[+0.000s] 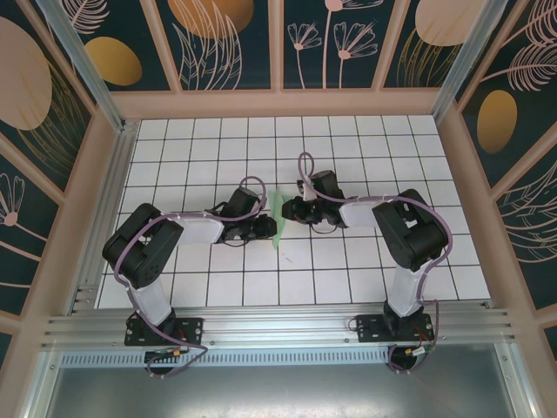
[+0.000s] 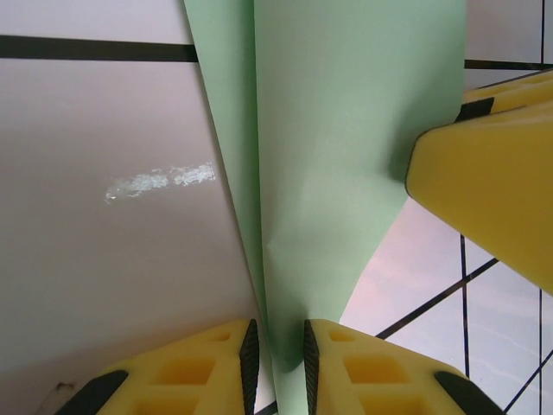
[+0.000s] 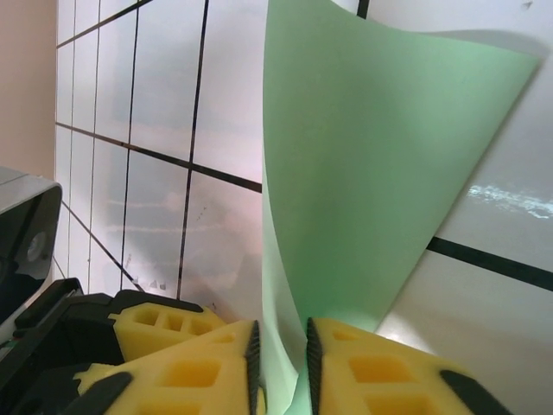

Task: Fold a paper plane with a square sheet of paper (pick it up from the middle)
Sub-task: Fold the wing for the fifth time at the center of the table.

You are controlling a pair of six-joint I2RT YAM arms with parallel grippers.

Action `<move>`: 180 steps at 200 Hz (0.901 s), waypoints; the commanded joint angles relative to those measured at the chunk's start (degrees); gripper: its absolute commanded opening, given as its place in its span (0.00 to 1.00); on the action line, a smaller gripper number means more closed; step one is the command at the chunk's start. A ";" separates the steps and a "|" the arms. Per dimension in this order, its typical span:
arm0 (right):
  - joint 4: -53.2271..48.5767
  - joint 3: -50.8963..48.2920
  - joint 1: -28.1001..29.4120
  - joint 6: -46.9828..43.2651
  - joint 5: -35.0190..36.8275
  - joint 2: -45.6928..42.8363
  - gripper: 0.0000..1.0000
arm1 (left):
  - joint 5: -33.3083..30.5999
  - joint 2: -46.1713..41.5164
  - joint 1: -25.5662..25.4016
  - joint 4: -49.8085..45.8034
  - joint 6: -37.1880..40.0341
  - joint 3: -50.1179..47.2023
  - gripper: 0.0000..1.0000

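A folded mint-green paper sheet (image 2: 346,156) stands upright over the tiled surface (image 1: 348,279), with the left gripper (image 2: 276,359) and right gripper (image 3: 281,359) jaws both still part open around it.

open tabletop (image 1: 218,139) in front of and behind the upright green paper (image 1: 277,214) mid-table

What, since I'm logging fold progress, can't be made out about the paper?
- Top external: green paper sheet mostly hidden by left end effector and right end effector; creases too small.
- Left wrist: sheet's top cut by frame edge.
- Right wrist: lower edge hidden between fingers.
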 commanded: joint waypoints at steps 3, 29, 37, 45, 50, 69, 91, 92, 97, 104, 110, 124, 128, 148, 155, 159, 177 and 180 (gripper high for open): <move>-0.67 2.11 0.26 -2.25 2.78 0.39 0.15 | -5.69 1.89 0.79 -2.83 1.72 0.14 0.25; -2.88 3.13 0.26 -4.30 4.73 0.77 0.07 | -5.28 1.80 0.78 -2.53 1.69 0.23 0.26; -3.24 3.41 0.26 -4.74 5.10 1.01 0.06 | -5.31 1.72 0.81 -2.50 1.69 0.23 0.26; -3.69 3.61 0.26 -5.08 5.44 1.31 0.05 | -5.31 1.59 0.77 -2.47 1.70 0.23 0.26; -3.83 3.73 0.26 -5.25 5.55 1.38 0.05 | -5.32 1.47 0.84 -2.52 1.64 0.36 0.26; -4.00 3.95 0.26 -5.75 6.02 1.83 0.04 | -5.10 0.88 0.84 -2.30 1.54 0.43 0.28; -4.27 4.23 0.26 -6.07 6.76 2.45 0.03 | -5.38 -0.06 0.85 -2.38 1.38 0.58 0.29; -4.27 4.23 0.26 -6.09 6.77 2.44 0.03 | -5.39 -0.09 0.81 -2.34 1.33 0.63 0.29; -4.36 4.20 0.26 -6.16 6.86 2.55 0.03 | -5.61 -0.49 0.83 -2.29 1.33 0.74 0.30; -4.45 4.22 0.26 -6.27 7.07 2.73 0.03 | -6.22 -0.94 0.76 -2.38 1.19 0.90 0.32; -4.58 4.23 0.26 -6.28 7.40 2.86 0.03 | -7.12 -1.45 0.85 -2.38 1.00 1.00 0.34; -4.71 4.16 0.22 -6.36 7.49 3.12 0.03 | -9.01 -2.57 1.06 -2.50 0.37 1.61 0.34; -4.68 4.15 0.17 -6.36 7.40 3.27 0.03 | -9.78 -2.83 1.14 -2.50 0.04 1.77 0.35; -4.39 3.97 0.14 -6.45 7.16 3.21 0.03 | -12.39 -3.21 2.19 -1.37 -1.62 2.74 0.35; -4.37 4.02 0.09 -6.49 6.97 3.29 0.03 | -13.11 -3.05 2.64 -1.16 -2.07 3.42 0.35; -4.39 4.01 0.09 -6.52 6.96 3.35 0.03 | -13.61 -2.83 2.80 -1.17 -2.39 3.80 0.34; -4.43 4.19 0.09 -6.54 6.70 3.41 0.03 | -14.03 -1.14 3.33 -0.58 -2.54 5.92 0.30; -4.45 4.19 0.09 -6.54 6.60 3.47 0.03 | -14.20 -0.68 3.35 -0.66 -2.50 6.31 0.28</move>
